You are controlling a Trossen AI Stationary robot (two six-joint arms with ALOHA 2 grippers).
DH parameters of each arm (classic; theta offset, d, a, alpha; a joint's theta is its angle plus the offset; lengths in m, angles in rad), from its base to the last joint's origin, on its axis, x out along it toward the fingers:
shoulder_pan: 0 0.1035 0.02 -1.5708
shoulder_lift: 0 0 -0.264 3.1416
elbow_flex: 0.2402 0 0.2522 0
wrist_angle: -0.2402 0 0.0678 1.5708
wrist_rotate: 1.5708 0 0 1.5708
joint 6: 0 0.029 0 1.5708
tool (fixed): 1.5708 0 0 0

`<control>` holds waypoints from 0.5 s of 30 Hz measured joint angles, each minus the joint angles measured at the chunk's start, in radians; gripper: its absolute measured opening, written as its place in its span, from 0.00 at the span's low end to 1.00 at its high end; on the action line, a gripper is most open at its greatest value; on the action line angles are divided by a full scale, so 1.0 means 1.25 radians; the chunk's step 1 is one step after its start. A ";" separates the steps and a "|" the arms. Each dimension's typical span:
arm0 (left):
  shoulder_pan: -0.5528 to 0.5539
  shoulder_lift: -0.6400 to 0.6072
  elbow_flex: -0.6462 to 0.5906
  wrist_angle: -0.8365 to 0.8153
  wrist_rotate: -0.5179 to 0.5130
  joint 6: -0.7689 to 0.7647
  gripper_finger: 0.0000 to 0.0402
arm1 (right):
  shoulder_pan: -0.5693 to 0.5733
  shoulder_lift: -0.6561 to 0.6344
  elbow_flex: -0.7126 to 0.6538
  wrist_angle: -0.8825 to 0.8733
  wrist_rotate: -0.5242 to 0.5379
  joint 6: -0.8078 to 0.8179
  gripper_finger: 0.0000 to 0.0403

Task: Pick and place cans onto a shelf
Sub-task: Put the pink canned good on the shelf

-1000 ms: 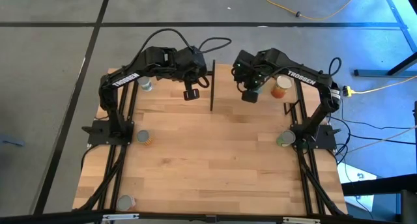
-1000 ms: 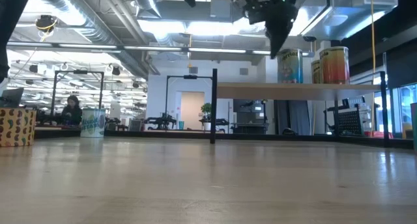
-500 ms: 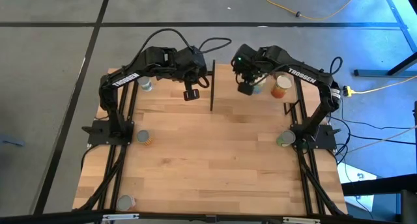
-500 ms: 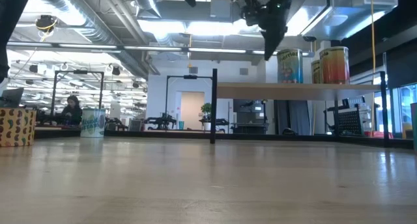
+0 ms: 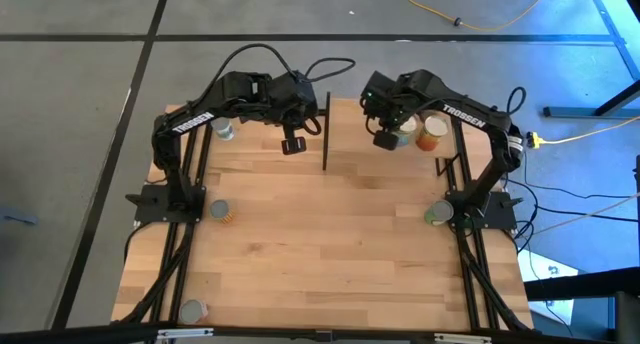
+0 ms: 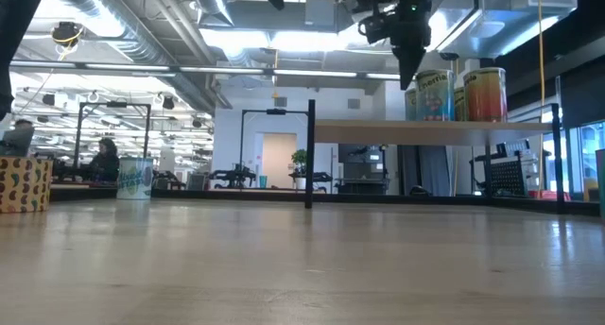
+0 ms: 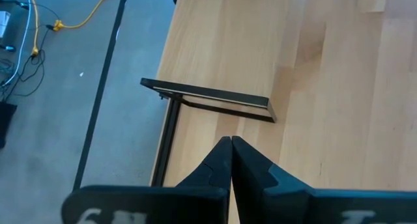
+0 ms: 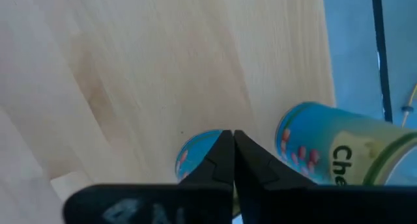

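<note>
The shelf (image 6: 454, 127) is a raised wood board on black posts at the table's far right; it also shows in the high view (image 5: 345, 134). A blue-labelled can (image 6: 435, 94) and an orange-yellow can (image 6: 484, 94) stand upright on it. My right gripper (image 6: 408, 77) is shut and points down over the shelf, just left of the blue can (image 8: 339, 155). My left gripper (image 5: 293, 144) is shut and empty, above the table left of the shelf's post (image 5: 325, 134). More cans stand on the table: (image 5: 222, 131), (image 5: 220, 212), (image 5: 192, 310), (image 5: 437, 215). My right gripper's shut fingers (image 6: 406, 65) come from above, pointing down, close beside the blue can's side wall (image 6: 419, 94) on its left. I cannot tell whether they touch it now. The can stands upright on its base on the shelf.
A third can (image 6: 459, 100) shows between the two on the shelf. A black post (image 6: 310, 155) marks the shelf's left end. A black metal bracket (image 7: 208, 101) lies at the table's edge ahead of my left gripper. A person sits far behind the table (image 6: 104, 160).
My right gripper, shut throughout, has gone toward the far edge and then toward the table's right edge, up beside the blue can. The blue can has slid a little along the shelf toward the right, still upright.
</note>
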 joint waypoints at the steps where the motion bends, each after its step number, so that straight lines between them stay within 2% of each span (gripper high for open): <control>1: 0.000 0.000 0.000 0.000 -0.001 0.000 0.00 | 0.005 -0.003 0.000 0.007 -0.008 -0.014 0.00; 7: 0.000 0.000 0.000 -0.031 -0.005 -0.001 0.00 | 0.056 -0.064 0.009 0.050 -0.066 -0.040 0.00; 11: -0.005 -0.001 0.000 -0.102 -0.002 -0.015 0.00 | 0.101 -0.135 0.029 0.056 -0.094 -0.035 0.00; 15: -0.022 -0.001 0.000 -0.125 0.050 -0.028 0.00 | 0.144 -0.208 0.029 0.022 -0.118 -0.008 0.00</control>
